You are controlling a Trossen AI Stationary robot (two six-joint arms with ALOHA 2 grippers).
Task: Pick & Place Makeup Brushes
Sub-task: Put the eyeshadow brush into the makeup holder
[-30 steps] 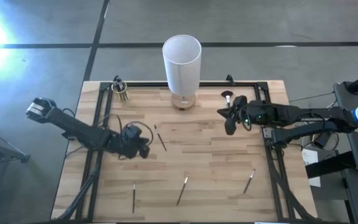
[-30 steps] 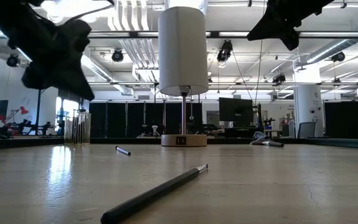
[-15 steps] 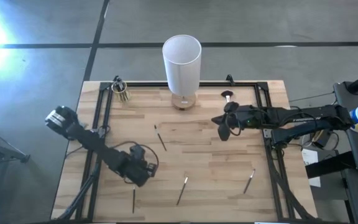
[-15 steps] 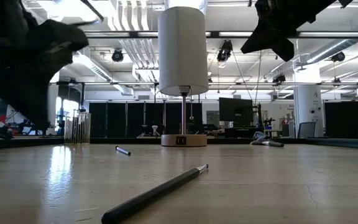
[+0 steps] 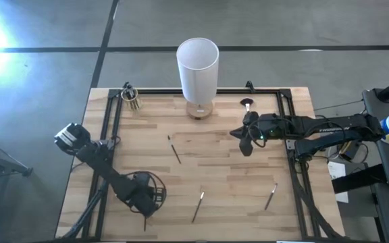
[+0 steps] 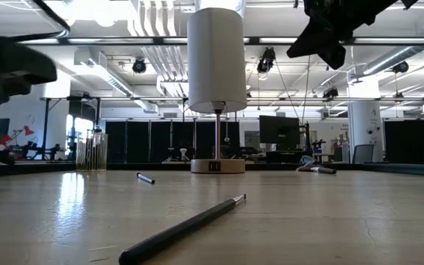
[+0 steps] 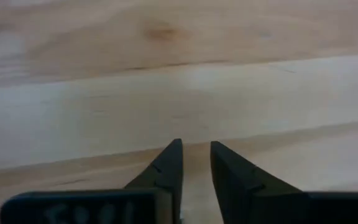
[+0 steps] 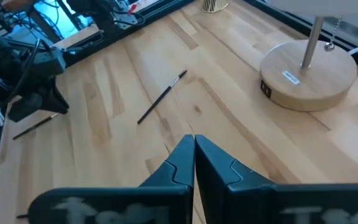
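Observation:
Several makeup brushes lie flat on the wooden table (image 5: 235,175): one in the middle (image 5: 175,150), one near the front (image 5: 198,206), one at the front right (image 5: 270,196), and a fluffy-headed one (image 5: 246,103) at the back. More stand in a small cup (image 5: 132,98) at the back left. My left gripper (image 5: 144,201) points down at the front left, open over bare wood (image 7: 194,148), right beside another brush (image 8: 39,124). My right gripper (image 5: 243,140) hangs shut (image 8: 194,142) above the table's right half, holding nothing.
A lamp with a tall white shade (image 5: 197,61) and round wooden base (image 8: 307,76) stands at the back middle. A black frame (image 5: 111,121) runs along the table's left, back and right edges. Bare wood lies between the scattered brushes.
My left gripper has swung from the table's left middle toward the near edge, sinking and tipping until it points down beside the front-left brush. My right gripper has edged a little toward the left. The brushes have not moved.

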